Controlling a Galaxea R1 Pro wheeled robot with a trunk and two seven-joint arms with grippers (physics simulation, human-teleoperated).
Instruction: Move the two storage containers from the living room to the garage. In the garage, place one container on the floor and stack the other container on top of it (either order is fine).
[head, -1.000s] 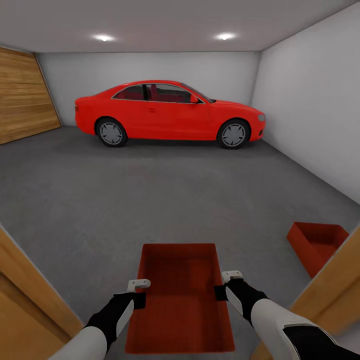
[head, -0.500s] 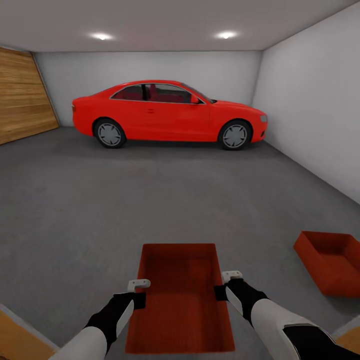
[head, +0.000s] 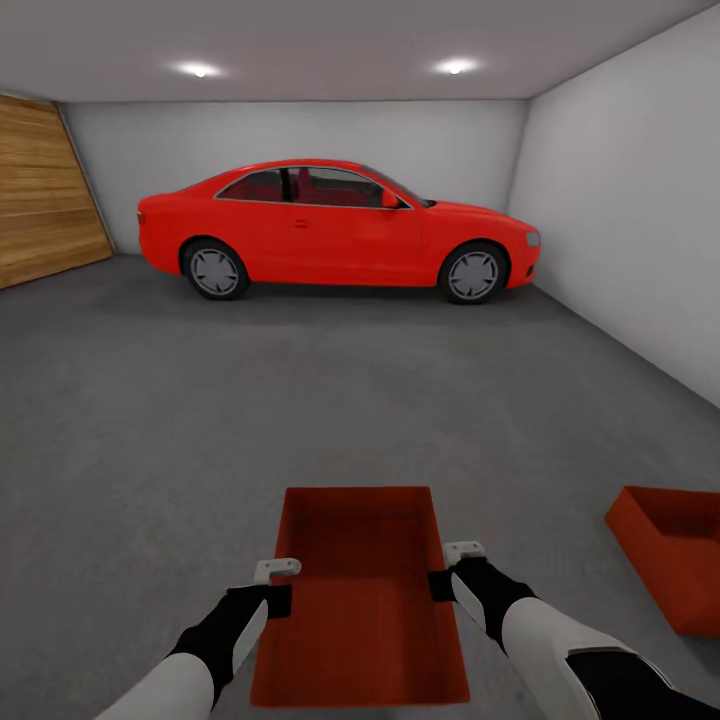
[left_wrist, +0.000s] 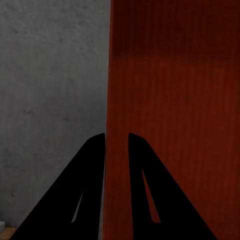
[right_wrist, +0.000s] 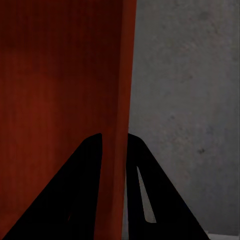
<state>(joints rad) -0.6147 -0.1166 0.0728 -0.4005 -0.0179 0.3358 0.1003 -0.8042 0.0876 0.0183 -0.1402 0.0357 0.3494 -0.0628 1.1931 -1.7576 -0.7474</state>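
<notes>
- In the garage, in the head view, the robot holds one red-orange, open-topped, shallow rectangular plastic storage container (head: 360, 590) low in front of it, above the dark grey speckled concrete floor (head: 300, 400). The left gripper (head: 277, 571) pinches the container's left long wall and the right gripper (head: 464, 551) pinches its right long wall.
- The second red-orange plastic storage container (head: 672, 560) lies on the floor to the right, well apart from the held one and cut off by the picture's edge. By my judgement the carrying is nearly done: both containers are in the garage, one already down. What is left is to bring the held container over and set it on top of the other.
- Farther off stand a glossy red car (head: 335, 228) along the plain white back wall (head: 300, 135), a wide wooden panelled door (head: 45, 200) at the left and a white side wall (head: 630, 220) at the right. Nothing stands between the two containers; the side wall near the grounded one may limit the approach.
- In the left wrist view, the left gripper (left_wrist: 116, 150) has its two dark fingers closed on the thin red wall, one either side, with floor beside it.
- In the right wrist view, the right gripper (right_wrist: 114, 150) likewise clamps the opposite wall between its fingers, above the floor.
</notes>
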